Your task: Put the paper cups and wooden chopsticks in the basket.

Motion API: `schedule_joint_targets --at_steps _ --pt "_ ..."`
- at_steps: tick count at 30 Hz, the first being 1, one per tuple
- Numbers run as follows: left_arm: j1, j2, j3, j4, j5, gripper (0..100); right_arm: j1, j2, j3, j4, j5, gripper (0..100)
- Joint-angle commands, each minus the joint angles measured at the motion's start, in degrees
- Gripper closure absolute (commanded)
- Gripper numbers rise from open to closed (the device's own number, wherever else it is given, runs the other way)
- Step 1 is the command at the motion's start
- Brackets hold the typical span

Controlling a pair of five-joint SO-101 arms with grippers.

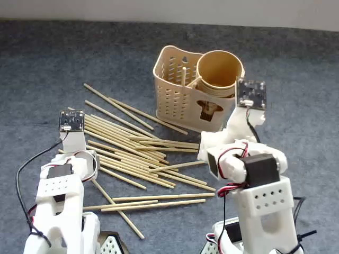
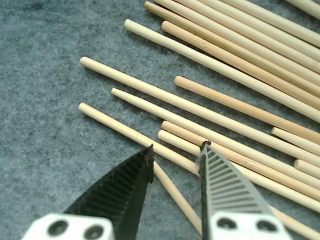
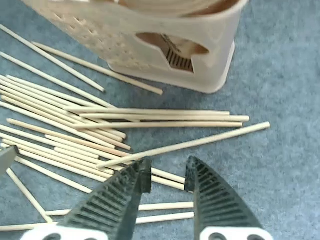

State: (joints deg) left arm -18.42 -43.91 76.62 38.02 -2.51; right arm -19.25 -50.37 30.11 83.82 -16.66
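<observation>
A cream slotted basket (image 1: 172, 98) stands at the back centre with stacked paper cups (image 1: 220, 69) in it and one chopstick (image 1: 184, 75) upright in its other compartment. Many wooden chopsticks (image 1: 132, 151) lie scattered on the grey carpet in front of it. My left gripper (image 2: 177, 150) is open low over the pile's left end, its fingertips on either side of one chopstick (image 2: 125, 131). My right gripper (image 3: 168, 167) is open above the pile's right side, just in front of a slanted chopstick (image 3: 200, 142), with the basket (image 3: 200, 60) a short way beyond it.
Grey carpet (image 1: 296, 63) covers the whole table, with open room right of the basket and at the far left. Two chopsticks (image 1: 159, 201) lie apart near the front, between the two arm bases.
</observation>
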Motion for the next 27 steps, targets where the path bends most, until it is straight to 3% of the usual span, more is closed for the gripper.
schedule_joint_targets --at_steps 1,9,13,16,27 --pt "-0.7 -1.5 -0.1 -0.5 -0.4 84 1.5 -1.2 7.7 -4.6 -0.7 88.3" --pt "-0.7 -1.5 -0.1 -0.5 -0.4 84 7.2 2.2 18.5 -15.1 -0.7 88.3" --pt "-0.7 -1.5 -0.1 -0.5 -0.4 84 7.3 10.2 18.7 -15.3 -1.6 88.3" --pt "-0.7 -1.5 -0.1 -0.5 -0.4 84 8.7 15.5 18.6 -20.3 -4.7 88.3" --pt "-0.7 -1.5 -0.1 -0.5 -0.4 84 13.5 29.7 18.7 -31.6 -5.2 88.3"
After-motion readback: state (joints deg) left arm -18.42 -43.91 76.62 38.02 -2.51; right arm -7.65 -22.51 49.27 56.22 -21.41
